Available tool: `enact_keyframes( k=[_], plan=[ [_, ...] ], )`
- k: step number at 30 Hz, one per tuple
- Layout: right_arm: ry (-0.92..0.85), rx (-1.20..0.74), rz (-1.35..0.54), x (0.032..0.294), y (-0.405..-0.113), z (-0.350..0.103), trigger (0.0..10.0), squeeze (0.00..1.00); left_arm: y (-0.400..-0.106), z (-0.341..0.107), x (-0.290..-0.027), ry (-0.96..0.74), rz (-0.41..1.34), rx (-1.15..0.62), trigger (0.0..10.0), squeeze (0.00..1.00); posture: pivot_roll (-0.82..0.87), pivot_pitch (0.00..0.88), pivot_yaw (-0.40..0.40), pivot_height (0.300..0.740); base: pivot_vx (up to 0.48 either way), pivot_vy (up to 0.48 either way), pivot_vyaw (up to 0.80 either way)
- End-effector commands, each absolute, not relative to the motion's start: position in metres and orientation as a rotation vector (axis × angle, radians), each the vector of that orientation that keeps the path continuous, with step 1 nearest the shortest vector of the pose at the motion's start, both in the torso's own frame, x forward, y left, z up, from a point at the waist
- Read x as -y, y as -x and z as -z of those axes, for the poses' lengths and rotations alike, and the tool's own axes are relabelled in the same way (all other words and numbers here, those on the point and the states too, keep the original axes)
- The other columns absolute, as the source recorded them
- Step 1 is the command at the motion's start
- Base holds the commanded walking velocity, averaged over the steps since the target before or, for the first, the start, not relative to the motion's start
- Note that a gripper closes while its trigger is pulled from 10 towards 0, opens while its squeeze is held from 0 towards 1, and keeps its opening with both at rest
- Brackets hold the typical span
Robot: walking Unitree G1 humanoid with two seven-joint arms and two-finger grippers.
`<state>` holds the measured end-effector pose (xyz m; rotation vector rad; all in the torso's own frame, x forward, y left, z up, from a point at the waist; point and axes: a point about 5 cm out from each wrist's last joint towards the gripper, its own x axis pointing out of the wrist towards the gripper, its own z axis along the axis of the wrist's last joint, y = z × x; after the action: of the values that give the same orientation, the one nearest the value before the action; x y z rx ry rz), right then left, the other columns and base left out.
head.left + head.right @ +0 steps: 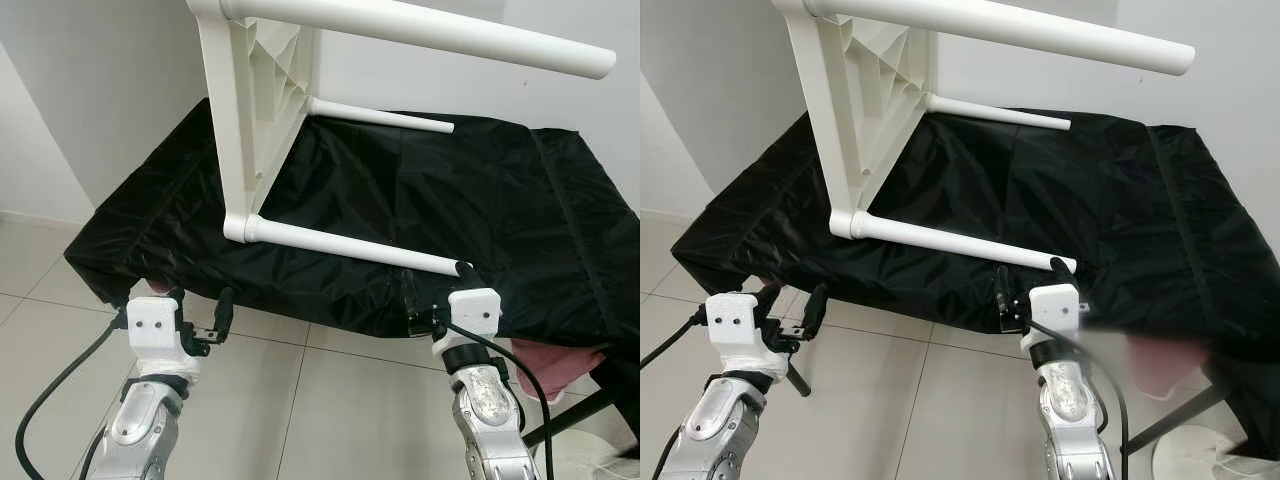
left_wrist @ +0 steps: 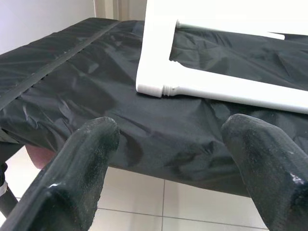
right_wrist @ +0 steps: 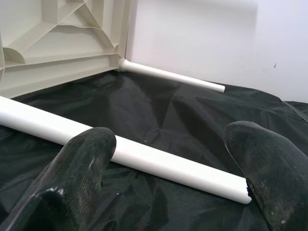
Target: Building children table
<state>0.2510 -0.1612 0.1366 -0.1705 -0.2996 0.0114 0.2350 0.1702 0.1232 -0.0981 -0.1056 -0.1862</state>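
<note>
The right gripper (image 1: 438,292) sits at the near edge of a surface draped in a black cover (image 1: 480,200). Its two black fingers (image 3: 86,163) are spread wide apart and hold nothing. The free end of a white table leg (image 1: 350,247) lies between them, just beyond their tips; whether they touch it cannot be told.

The left gripper (image 1: 198,312) hovers off the near left edge of the cover, over the tiled floor (image 1: 290,400). Its fingers (image 2: 82,163) are also spread apart and empty, pointing toward the corner where that same leg joins the tabletop.

The white children's table (image 1: 255,110) lies tipped on its side on the left part of the black cover. Its ribbed underside faces right. The nearest leg rests flat on the cover and runs from the lower corner of the tabletop out to the right. A second leg (image 1: 385,118) lies along the cover farther back. A third leg (image 1: 430,30) juts out to the right high up, clear of the cover.

A pink cloth (image 1: 555,362) shows under the cover's near right edge. White walls (image 1: 90,90) stand behind and to the left.
</note>
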Motion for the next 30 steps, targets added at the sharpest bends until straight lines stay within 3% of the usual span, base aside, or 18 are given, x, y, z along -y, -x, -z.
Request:
enact_keyframes(
  k=[1,30],
  plan=[
    [0.179,0.295,-0.022,0.1606,-0.2534,-0.1352,10.0,0.0,-0.2328,-0.1209,-0.1688,0.097,0.237,0.092,10.0,0.0,0.01,0.02,0.004,0.74,0.0,0.0,0.0],
    [0.185,0.288,-0.047,0.1576,-0.2581,-0.1327,10.0,0.0,-0.2296,-0.12,-0.1691,0.106,0.212,0.09,10.0,0.0,0.03,0.022,-0.016,0.74,0.0,0.0,0.0]
  ],
)
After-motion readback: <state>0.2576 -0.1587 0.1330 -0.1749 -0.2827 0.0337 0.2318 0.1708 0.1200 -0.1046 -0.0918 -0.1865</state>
